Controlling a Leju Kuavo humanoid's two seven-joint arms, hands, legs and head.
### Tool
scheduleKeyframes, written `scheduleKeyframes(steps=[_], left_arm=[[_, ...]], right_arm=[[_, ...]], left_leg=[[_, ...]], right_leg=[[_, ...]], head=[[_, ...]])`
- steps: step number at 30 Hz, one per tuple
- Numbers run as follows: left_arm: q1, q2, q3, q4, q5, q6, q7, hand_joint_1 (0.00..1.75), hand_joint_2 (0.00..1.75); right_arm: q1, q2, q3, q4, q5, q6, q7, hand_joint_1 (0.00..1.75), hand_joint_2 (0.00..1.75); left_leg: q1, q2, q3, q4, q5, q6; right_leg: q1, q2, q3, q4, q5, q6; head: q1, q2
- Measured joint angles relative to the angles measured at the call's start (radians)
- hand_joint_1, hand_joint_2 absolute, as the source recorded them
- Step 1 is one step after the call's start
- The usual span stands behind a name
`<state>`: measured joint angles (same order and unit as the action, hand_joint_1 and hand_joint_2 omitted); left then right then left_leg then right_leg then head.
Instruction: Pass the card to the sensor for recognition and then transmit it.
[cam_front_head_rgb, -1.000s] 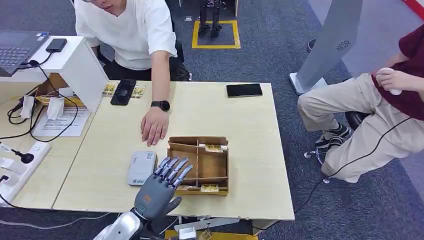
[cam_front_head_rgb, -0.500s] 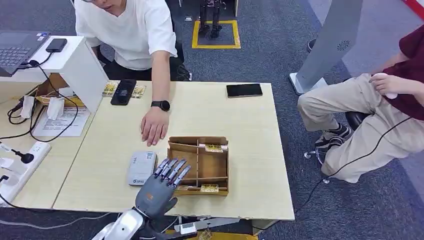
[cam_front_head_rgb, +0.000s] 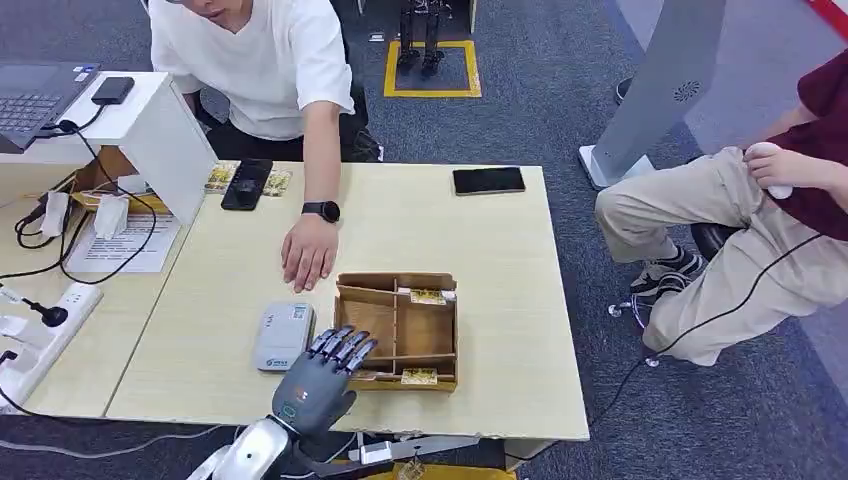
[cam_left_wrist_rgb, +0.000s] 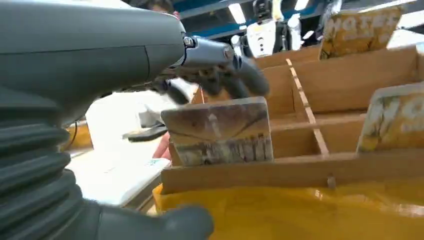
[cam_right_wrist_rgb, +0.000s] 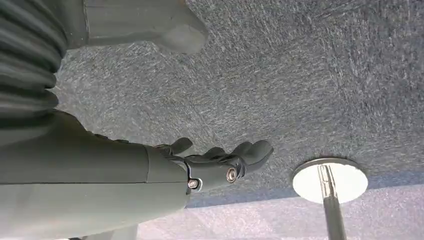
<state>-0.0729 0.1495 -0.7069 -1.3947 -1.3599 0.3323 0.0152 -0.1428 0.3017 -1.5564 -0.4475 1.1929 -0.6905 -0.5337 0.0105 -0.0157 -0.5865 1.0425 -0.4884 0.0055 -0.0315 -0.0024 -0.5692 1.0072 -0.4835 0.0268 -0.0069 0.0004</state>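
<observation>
- The left hand (cam_front_head_rgb: 318, 378) hovers at the near-left corner of the wooden box (cam_front_head_rgb: 398, 331) on the desk (cam_front_head_rgb: 480, 250), fingers (cam_left_wrist_rgb: 239, 76) apart and reaching over a card (cam_left_wrist_rgb: 218, 131) standing in the front compartment; no grip is visible.
- Other cards (cam_front_head_rgb: 427, 296) stand in the box.
- The grey sensor (cam_front_head_rgb: 283, 336) lies just left of the box.
- The right hand (cam_right_wrist_rgb: 220, 162) hangs over carpet, loosely spread, holding nothing.
- A person's hand (cam_front_head_rgb: 308, 252) rests on the desk.

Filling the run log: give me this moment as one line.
left robot hand: open, fingers over near-left card in brown wooden divided tray | right robot hand: hanging, holds nothing | grey rectangular sensor: left of tray
</observation>
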Motion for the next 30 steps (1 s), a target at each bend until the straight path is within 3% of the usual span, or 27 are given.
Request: scheduleKeyframes(steps=[6, 30], left_arm=[[0.015, -0.01, 0.0, 0.0, 0.013, 0.048, -0.01, 1.75, 1.75], [0.022, -0.019, 0.0, 0.0, 0.022, 0.066, -0.018, 1.75, 1.75]], right_arm=[[0.0, 0.0, 0.0, 0.0, -0.003, 0.0, 0.0, 0.0, 1.75], [0.001, 0.0, 0.007, 0.0, -0.002, 0.0, 0.0, 0.0, 1.75]], left_leg=[[0.0, 0.0, 0.0, 0.0, 0.0, 0.0], [0.0, 0.0, 0.0, 0.0, 0.0, 0.0]], right_leg=[[0.0, 0.0, 0.0, 0.0, 0.0, 0.0], [0.0, 0.0, 0.0, 0.0, 0.0, 0.0]], head=[[0.0, 0.0], [0.0, 0.0]])
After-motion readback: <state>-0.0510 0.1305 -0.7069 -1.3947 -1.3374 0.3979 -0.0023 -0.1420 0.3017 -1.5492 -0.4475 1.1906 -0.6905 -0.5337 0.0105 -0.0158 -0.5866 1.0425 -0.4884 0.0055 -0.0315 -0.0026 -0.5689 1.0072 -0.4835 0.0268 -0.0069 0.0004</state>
